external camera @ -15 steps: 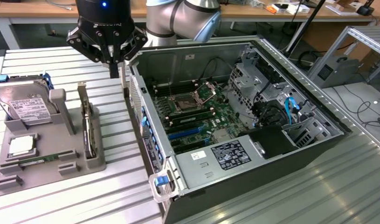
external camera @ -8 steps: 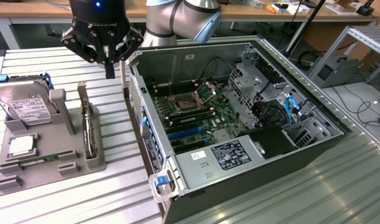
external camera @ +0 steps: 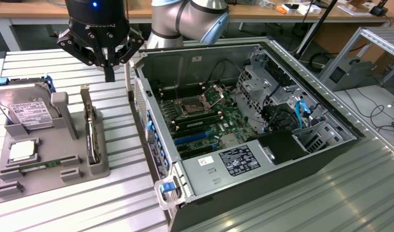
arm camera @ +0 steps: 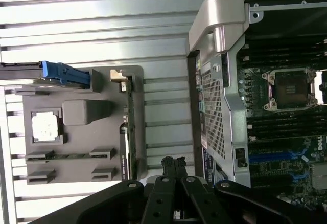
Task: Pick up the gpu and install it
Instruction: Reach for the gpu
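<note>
I am hovering my hand point(arm camera: 173, 161) (fingers point(arm camera: 167, 169) pressed together) between the gpu point(arm camera: 125, 142) in its gray tray point(arm camera: 66, 169) and the computer case point(arm camera: 217, 106).

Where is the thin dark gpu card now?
The gpu card stands on edge in the grey holder tray, exterior view's left, beside the open computer case.

A holder tray point(external camera: 50, 182) is set on the slatted table point(external camera: 87, 212) at the exterior view's left, and an open computer case point(external camera: 203, 58) is laid on its side just beside it, at the exterior view's right. In the tray, a hard drive point(external camera: 26, 108) is stood at the far end, a chip point(external camera: 21, 151) is seated in a recess nearer the camera, and the gpu point(external camera: 90, 130) is stood on edge along the side nearest the case. The gripper point(external camera: 109, 76) is hung above the gap between tray and case. Inside the case, a motherboard point(external camera: 210, 116) is laid flat, with a power supply point(external camera: 239, 159) at the near end.
</note>
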`<state>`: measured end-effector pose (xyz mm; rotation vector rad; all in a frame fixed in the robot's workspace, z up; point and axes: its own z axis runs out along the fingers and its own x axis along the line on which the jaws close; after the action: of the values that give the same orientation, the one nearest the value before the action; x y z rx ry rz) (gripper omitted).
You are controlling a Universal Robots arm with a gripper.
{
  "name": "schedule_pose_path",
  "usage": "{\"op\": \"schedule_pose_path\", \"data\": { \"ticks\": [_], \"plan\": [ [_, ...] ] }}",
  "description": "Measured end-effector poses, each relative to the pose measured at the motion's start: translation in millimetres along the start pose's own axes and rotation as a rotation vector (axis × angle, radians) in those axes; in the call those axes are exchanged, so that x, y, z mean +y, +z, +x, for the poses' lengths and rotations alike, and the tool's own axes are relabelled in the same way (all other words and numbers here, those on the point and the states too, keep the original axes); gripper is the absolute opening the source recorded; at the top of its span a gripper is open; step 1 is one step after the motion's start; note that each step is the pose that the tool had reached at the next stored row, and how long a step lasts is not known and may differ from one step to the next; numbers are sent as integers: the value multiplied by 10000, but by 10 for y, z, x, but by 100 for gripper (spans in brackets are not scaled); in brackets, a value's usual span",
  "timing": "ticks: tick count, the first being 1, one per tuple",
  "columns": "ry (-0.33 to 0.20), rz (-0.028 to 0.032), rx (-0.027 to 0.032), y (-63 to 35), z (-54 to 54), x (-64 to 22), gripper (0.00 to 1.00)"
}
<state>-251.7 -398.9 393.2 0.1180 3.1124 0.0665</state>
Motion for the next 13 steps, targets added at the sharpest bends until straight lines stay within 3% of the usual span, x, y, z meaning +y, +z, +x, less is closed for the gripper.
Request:
{"op": "schedule_pose_path", "data": {
  "ticks": [13],
  "plan": [
    [0,0,0,-3,99,-8,11]
  ]
}}
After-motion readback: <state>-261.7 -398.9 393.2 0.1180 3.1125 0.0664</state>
